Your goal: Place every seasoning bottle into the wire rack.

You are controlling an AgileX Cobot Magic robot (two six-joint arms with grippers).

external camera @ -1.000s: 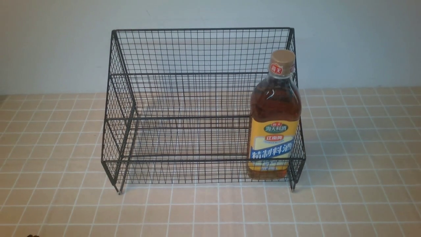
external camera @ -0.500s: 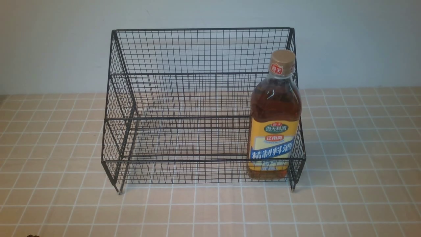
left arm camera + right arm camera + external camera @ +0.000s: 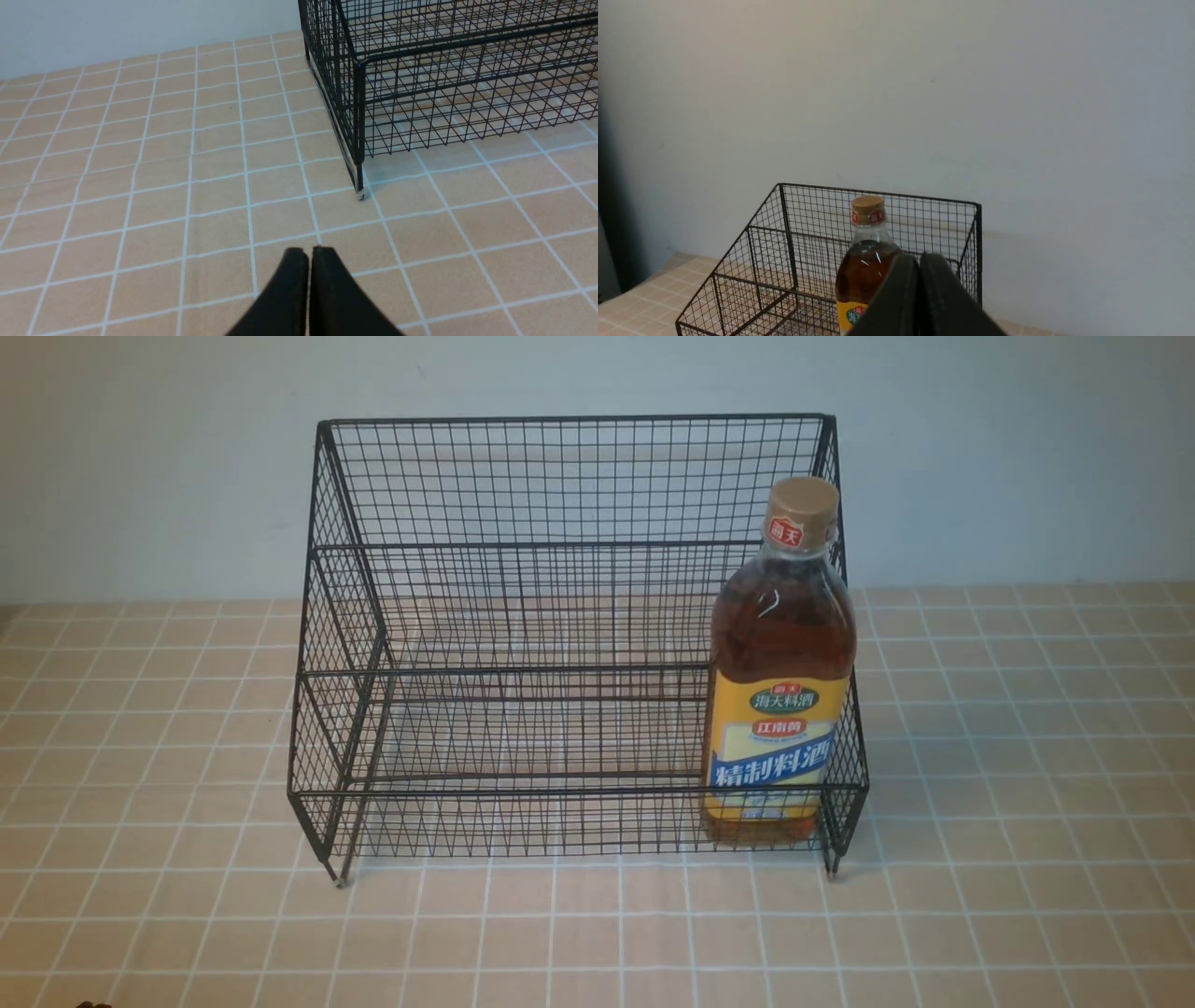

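Seasoning bottle (image 3: 782,653) stood upright inside wire rack (image 3: 504,791), in lower front tier at 4 o'clock, base behind front mesh, tan cap (image 3: 803,502) up. Rack stood on tiled-pattern table (image 3: 448,933), pale wall (image 3: 560,373) beyond at 12 o'clock. Left gripper (image 3: 310,256) closed, nothing held; right gripper (image 3: 919,266) closed too, apart from bottle

The right gripper (image 3: 917,263) is blurred and hides part of the bottle (image 3: 866,275), whose base the picture's edge cuts off.
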